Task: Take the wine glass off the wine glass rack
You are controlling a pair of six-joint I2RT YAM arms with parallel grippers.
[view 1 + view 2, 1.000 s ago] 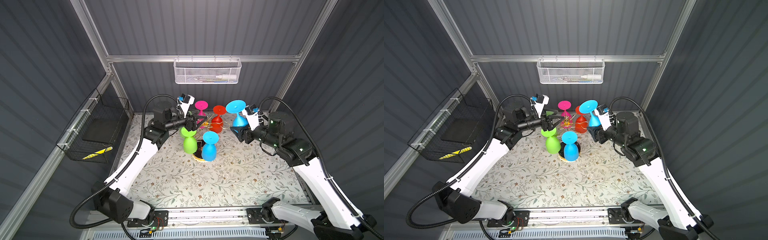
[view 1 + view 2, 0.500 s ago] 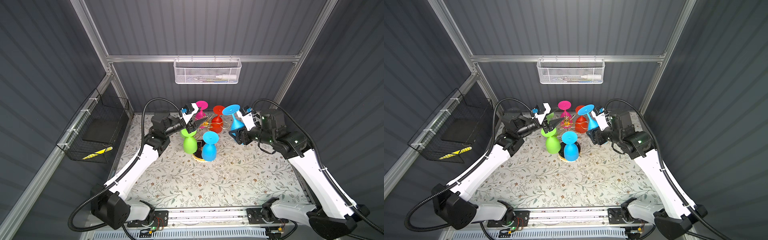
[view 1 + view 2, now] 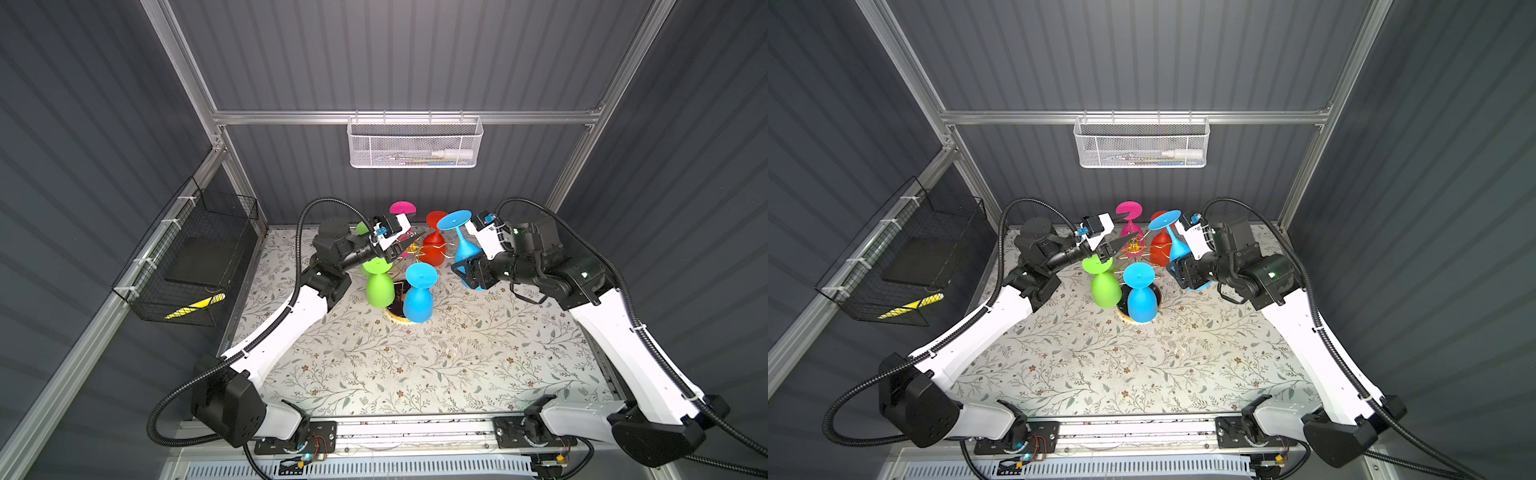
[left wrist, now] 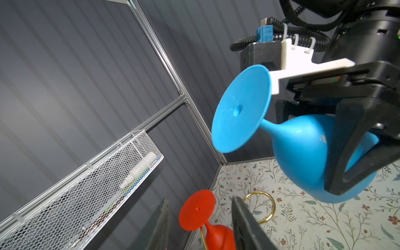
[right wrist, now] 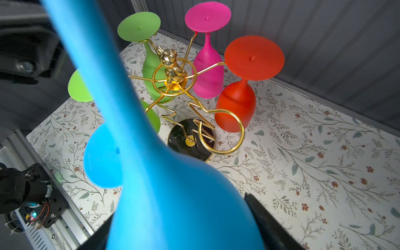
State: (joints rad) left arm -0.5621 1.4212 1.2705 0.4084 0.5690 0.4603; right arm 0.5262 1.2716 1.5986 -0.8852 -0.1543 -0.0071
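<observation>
The gold wine glass rack stands on its round black base at the back of the mat. My right gripper is shut on the bowl of a blue wine glass. That glass is tilted, foot up, just right of the rack and clear of its empty ring. My left gripper hovers open at the rack's top, holding nothing.
Green, blue, red and pink glasses hang upside down on the rack. A white mesh basket hangs on the back wall. A black wire basket is fixed to the left wall.
My left gripper has moved right from beside the green glass's stem toward the rack's centre, and its jaws have narrowed. The right gripper has shifted the blue glass slightly left.
</observation>
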